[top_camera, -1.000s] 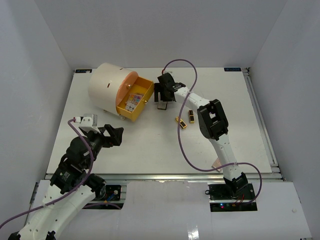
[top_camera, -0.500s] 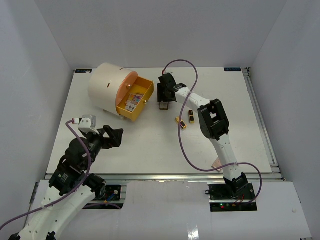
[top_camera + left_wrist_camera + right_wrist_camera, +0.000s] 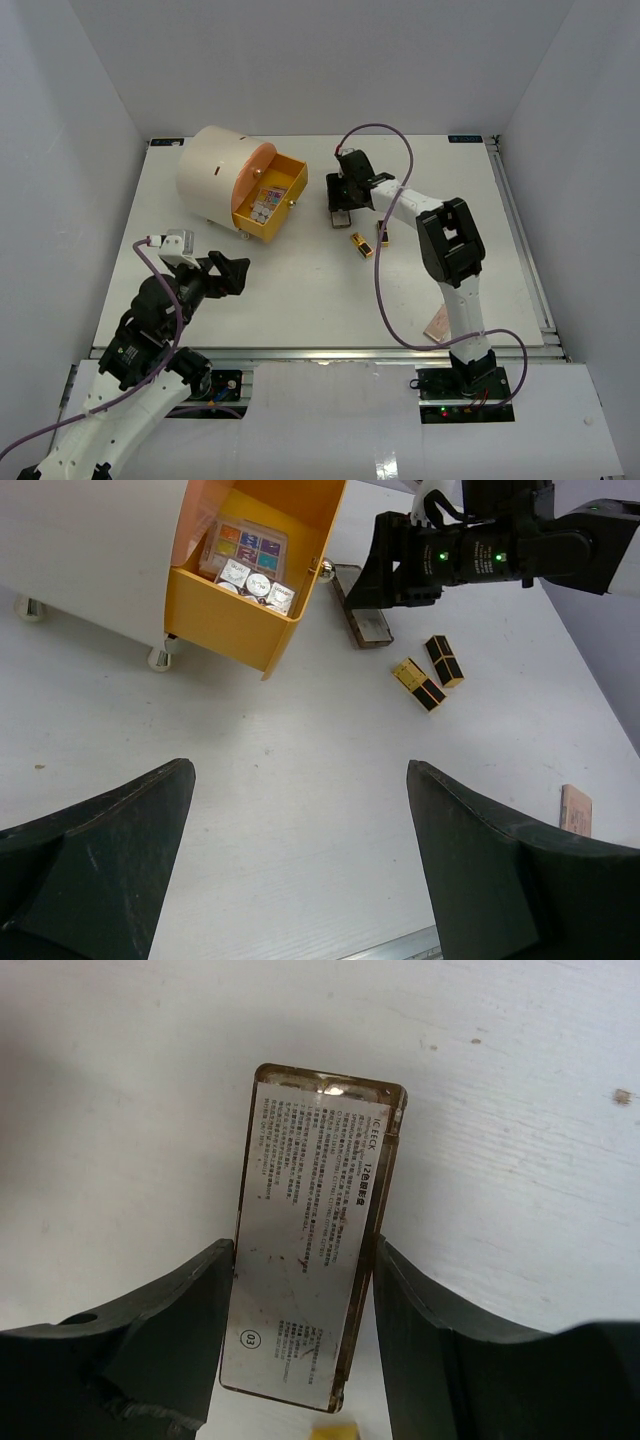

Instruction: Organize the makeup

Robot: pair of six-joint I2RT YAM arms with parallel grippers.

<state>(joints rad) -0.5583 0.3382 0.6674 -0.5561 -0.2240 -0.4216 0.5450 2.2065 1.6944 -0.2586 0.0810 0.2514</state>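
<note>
The grey palette (image 3: 310, 1240) lay flat on the white table (image 3: 300, 290), just to the right of the open yellow drawer (image 3: 225, 630) and close to its front corner. The right gripper (image 3: 305, 1260) was right over it, with one finger against each long side, so it looked clamped on the palette across its short width. The palette's long side ran the same way as the fingers, and its printed label faced up. The right arm was far nearer to the drawer than the left one. The left gripper (image 3: 300, 860) hung high, well away from the drawer on its near side, spread wide with nothing in it. To get in, the palette would have to go left and up over the drawer's wall, I think. The drawer already held a multicolour palette (image 3: 250, 550) and some little round pots, but some bare yellow floor showed, so there seemed to be room. Two lipstick tubes (image 3: 419, 683) lay side by side a bit further from the drawer than the grey palette, close enough to be bumped. A pinkish palette (image 3: 435, 325) lay far from the drawer, by the table's near edge. The table looked smooth, so a flat thing could slide easily.
</note>
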